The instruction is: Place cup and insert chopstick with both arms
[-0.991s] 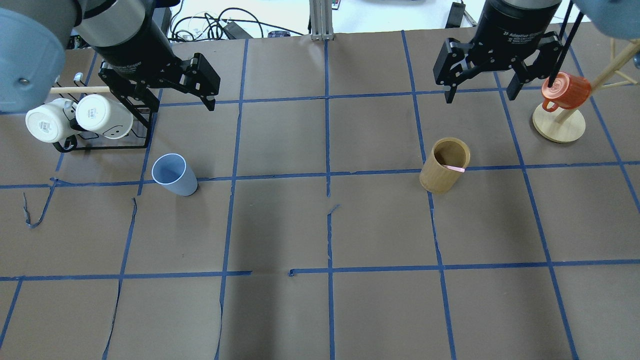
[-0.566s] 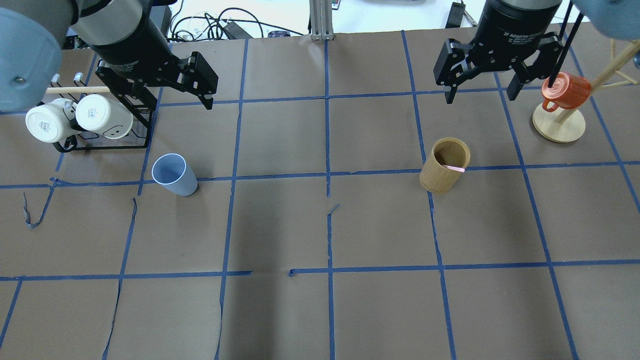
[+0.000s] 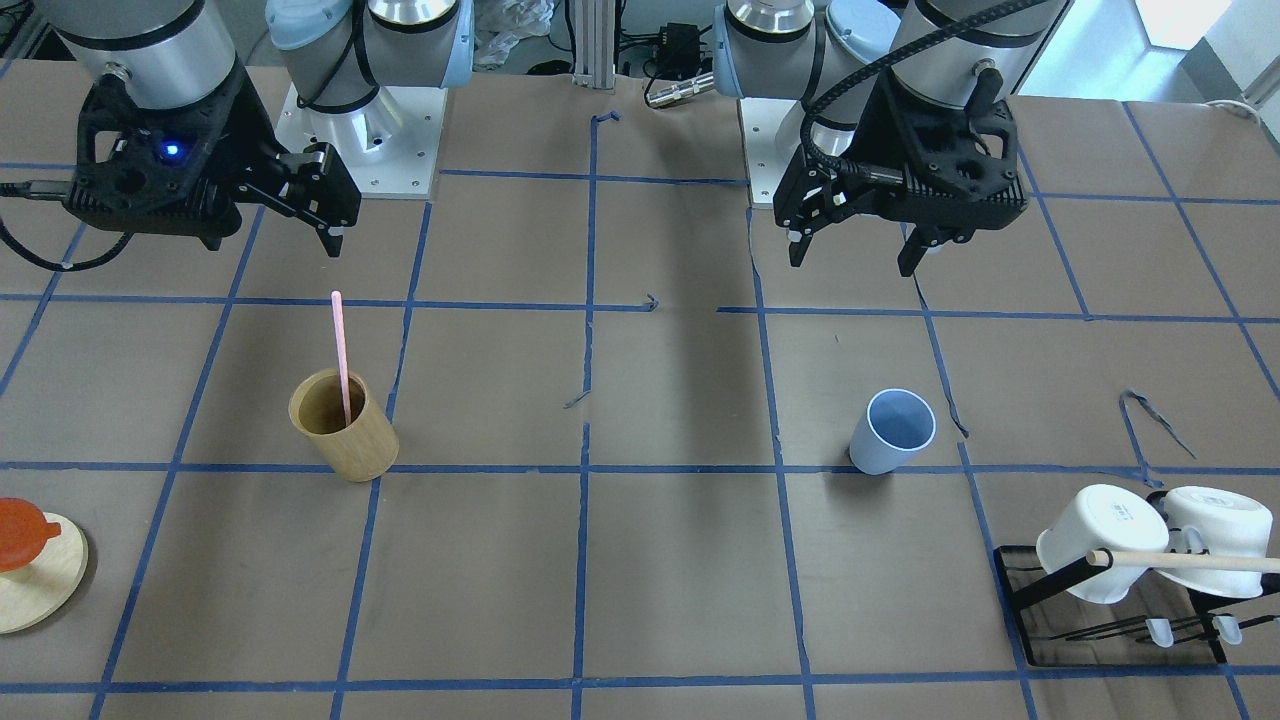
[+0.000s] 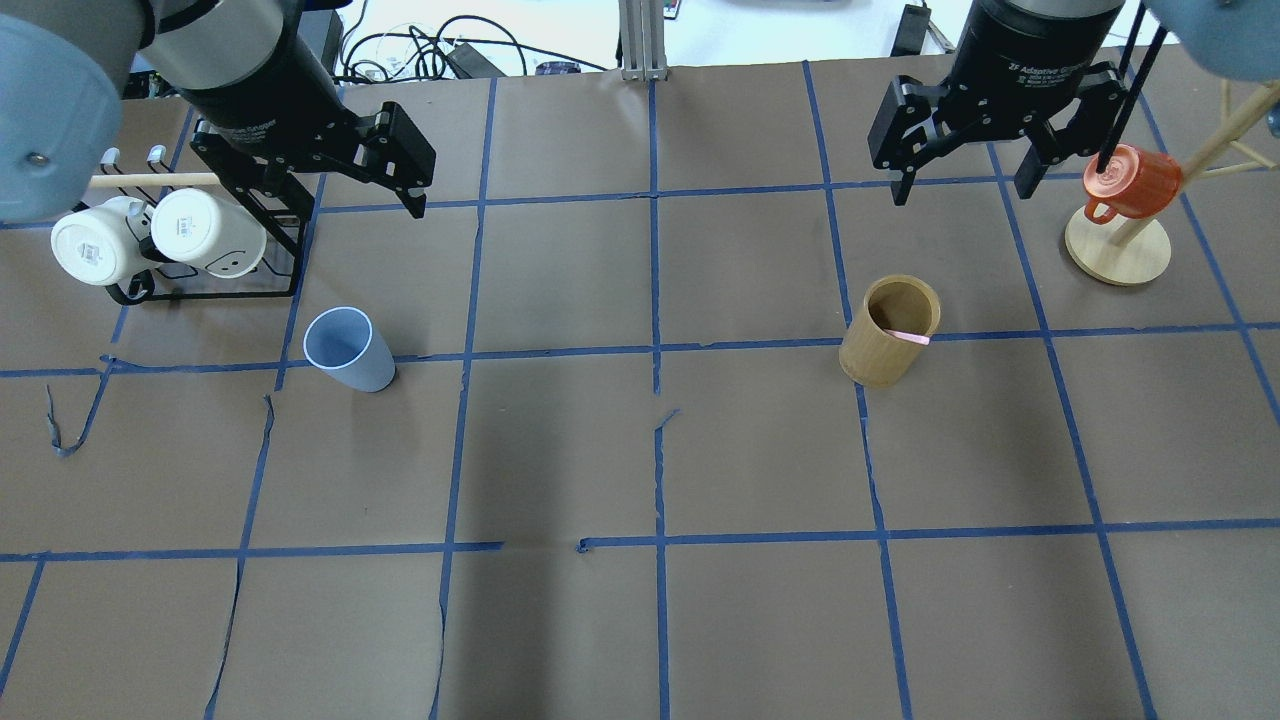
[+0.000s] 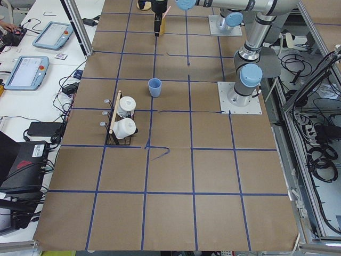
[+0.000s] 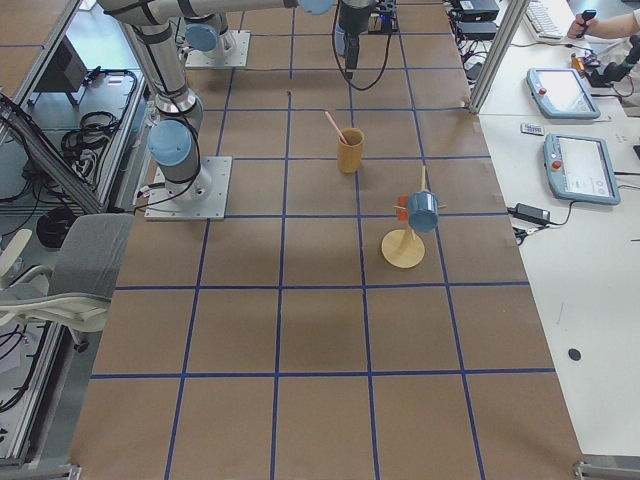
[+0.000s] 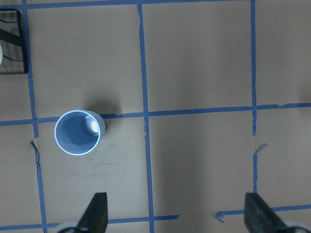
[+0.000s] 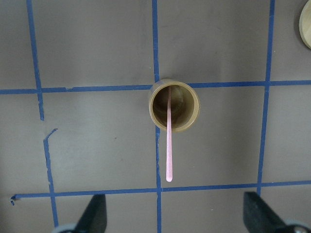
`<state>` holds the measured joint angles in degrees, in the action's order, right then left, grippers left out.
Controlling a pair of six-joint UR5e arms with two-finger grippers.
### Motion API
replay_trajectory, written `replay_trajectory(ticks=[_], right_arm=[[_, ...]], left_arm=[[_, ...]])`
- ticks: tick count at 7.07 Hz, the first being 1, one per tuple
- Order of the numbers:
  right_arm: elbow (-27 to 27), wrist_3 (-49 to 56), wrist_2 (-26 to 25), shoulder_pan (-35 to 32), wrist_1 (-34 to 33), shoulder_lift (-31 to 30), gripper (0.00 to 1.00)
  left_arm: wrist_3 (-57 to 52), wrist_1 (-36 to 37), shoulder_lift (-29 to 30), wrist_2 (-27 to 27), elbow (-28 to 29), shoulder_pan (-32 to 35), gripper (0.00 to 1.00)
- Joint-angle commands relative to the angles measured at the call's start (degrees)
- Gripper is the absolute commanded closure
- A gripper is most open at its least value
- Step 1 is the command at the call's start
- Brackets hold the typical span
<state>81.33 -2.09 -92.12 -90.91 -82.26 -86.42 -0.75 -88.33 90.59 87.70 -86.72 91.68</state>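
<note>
The light-blue cup (image 4: 348, 348) stands upright and empty on the table's left part; it also shows in the front view (image 3: 893, 432) and the left wrist view (image 7: 77, 132). The pink chopstick (image 3: 340, 350) leans inside a tan wooden cup (image 4: 888, 332), its top sticking out, as the right wrist view (image 8: 168, 150) shows. My left gripper (image 4: 335, 195) is open and empty, high above the table, beyond the blue cup. My right gripper (image 4: 962, 192) is open and empty, high above and beyond the wooden cup.
A black wire rack (image 4: 215, 285) with two white mugs and a wooden rod stands at the far left. An orange mug (image 4: 1135, 182) hangs on a wooden tree stand (image 4: 1118, 255) at the far right. Blue tape lines grid the brown table cover.
Both grippers have stayed where they were. The blue cup, the wooden cup and the pink stick have not moved.
</note>
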Motion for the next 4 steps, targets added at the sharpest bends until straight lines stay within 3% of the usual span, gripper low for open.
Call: replay_trajectory(ticks=[1, 4], right_arm=[[-0.1, -0.4, 0.2, 0.2, -0.4, -0.1, 0.0], [-0.1, -0.1, 0.5, 0.1, -0.9, -0.2, 0.0]], left_arm=[[0.0, 0.0, 0.0, -0.1, 0.0, 0.0, 0.0], [0.2, 0.2, 0.0, -0.2, -0.1, 0.2, 0.0]])
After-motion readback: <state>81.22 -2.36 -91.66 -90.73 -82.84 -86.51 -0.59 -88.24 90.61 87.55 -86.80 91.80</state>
